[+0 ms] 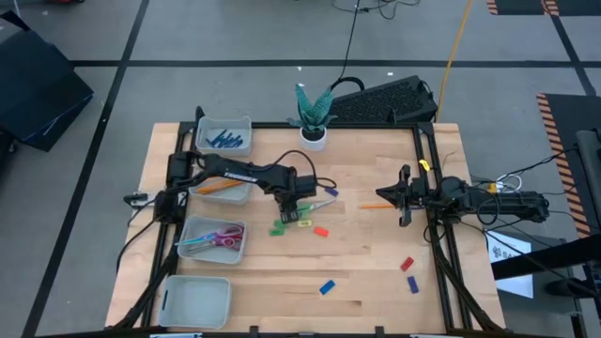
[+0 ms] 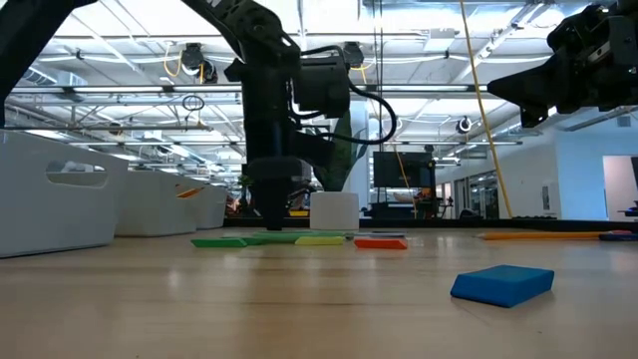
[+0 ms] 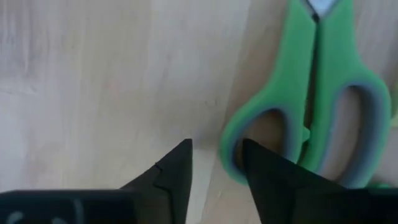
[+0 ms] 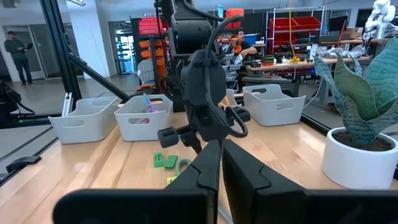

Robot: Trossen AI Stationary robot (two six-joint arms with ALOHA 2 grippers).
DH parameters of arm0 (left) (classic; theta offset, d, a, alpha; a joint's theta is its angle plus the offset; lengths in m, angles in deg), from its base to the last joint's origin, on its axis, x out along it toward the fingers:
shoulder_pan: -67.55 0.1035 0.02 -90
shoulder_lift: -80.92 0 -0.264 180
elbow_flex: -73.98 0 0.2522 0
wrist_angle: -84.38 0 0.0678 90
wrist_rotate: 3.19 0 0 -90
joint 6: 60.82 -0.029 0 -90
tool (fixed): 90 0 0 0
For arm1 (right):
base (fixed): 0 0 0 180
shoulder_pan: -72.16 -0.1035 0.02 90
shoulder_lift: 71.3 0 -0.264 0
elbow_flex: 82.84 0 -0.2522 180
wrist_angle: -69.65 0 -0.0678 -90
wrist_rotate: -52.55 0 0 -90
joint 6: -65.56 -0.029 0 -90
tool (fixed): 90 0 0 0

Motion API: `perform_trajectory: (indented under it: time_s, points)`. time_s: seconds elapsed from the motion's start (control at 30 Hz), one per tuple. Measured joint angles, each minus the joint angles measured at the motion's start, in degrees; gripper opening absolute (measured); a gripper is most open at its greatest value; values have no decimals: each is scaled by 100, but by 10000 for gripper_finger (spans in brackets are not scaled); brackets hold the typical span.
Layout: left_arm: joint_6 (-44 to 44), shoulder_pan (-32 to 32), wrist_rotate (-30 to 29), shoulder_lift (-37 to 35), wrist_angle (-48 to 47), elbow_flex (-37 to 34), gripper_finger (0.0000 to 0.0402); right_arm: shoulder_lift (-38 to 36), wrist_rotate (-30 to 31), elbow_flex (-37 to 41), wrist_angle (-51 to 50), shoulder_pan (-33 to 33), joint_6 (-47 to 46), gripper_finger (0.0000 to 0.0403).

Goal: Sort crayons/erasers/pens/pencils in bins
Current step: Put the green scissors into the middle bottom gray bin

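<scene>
My left gripper (image 1: 289, 212) is low over the table's middle, open by a narrow gap (image 3: 216, 148). It stands at the handle end of green scissors (image 3: 323, 81) that lie flat on the wood. A green eraser (image 1: 278, 228), a yellow one (image 1: 304, 224) and a red one (image 1: 321, 231) lie just nearer. My right gripper (image 1: 404, 197) hovers above the table at the right, shut (image 4: 221, 163) and holding nothing. An orange pencil (image 1: 374, 206) lies beside it. Four bins line the left side. My left gripper points down at the rim of one scissors handle loop (image 3: 229, 144). The rim shows in the gap, against one fingertip (image 3: 252, 152); the other fingertip (image 3: 183, 152) stands over bare wood. Whether a finger touches the rim, I cannot tell.
The far bin (image 1: 225, 136) holds dark blue pens, the second (image 1: 222, 188) an orange pencil, the third (image 1: 212, 237) pink and blue scissors, and the nearest (image 1: 197, 300) nothing that shows. A blue eraser (image 1: 327, 287), a red one (image 1: 407, 265) and another blue one (image 1: 412, 282) lie near the front. A potted plant (image 1: 314, 117) stands at the far edge.
</scene>
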Motion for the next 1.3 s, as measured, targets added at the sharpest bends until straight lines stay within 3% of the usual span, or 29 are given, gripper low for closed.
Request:
perform_trajectory:
  time_s: [0.3,0.53,0.7,0.87,1.0,1.2,1.3]
  points:
    - [-495,-46,93,12,109,-14,17,0,0,0,0,0,0,13]
    - [-597,-262,-281,-239,292,-51,28,0,0,0,0,-2,-1,13]
    - [-391,-539,-77,-888,104,-38,11,0,0,2,0,0,0,13]
    - [547,-972,-13,-1874,-810,-32,20,0,0,1,2,-1,0,13]
    - [1163,-1500,172,-2659,-2091,-29,19,0,0,1,2,-1,-2,13]
    - [2426,-2250,946,-3508,-4442,-52,16,0,0,2,2,-2,0,13]
    - [3034,-2569,1664,-4095,-4290,-464,22,1,0,1,2,0,-1,13]
